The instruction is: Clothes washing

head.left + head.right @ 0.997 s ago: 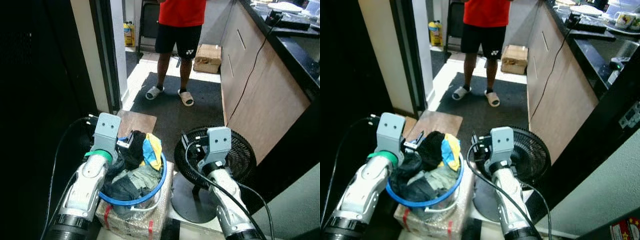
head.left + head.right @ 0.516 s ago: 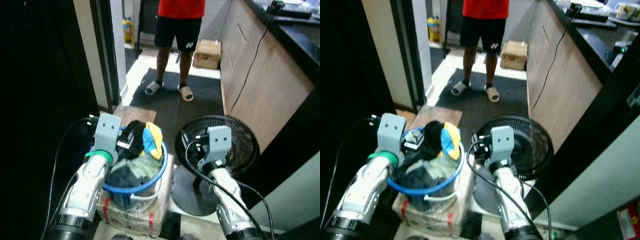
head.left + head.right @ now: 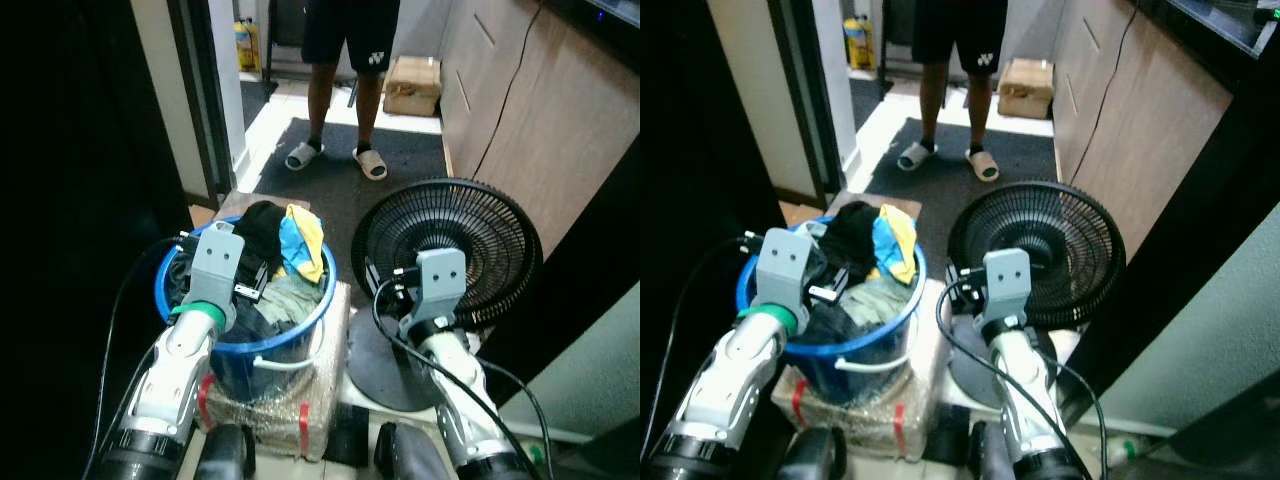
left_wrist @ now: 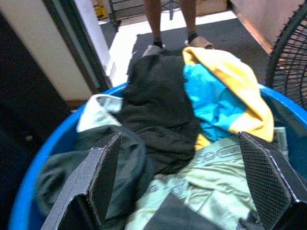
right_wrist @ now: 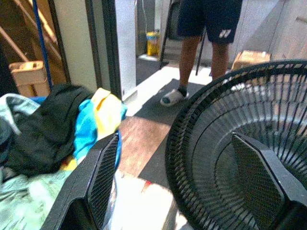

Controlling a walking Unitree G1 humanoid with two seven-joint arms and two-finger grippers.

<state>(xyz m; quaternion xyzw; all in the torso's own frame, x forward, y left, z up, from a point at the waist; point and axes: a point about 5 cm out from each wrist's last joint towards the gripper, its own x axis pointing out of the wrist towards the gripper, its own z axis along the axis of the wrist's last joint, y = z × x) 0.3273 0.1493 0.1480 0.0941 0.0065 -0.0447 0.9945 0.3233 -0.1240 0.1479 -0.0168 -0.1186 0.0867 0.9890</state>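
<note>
Left wrist view: left gripper (image 4: 180,187), fingers spread apart, is poised over clothes (image 4: 163,110) heaped in blue basket (image 3: 305,335), probably for grasping. Right gripper (image 5: 189,184), likewise spread and empty, is held facing black fan (image 3: 450,250).

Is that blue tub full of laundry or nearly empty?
Full. Clothes heap above the blue tub's rim, a black garment and a yellow-and-blue one on top.

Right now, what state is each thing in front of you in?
blue bucket: full of clothes, sitting on a wrapped box
fan: blades not blurred
left hand: open over the clothes
right hand: open, holding nothing
</note>
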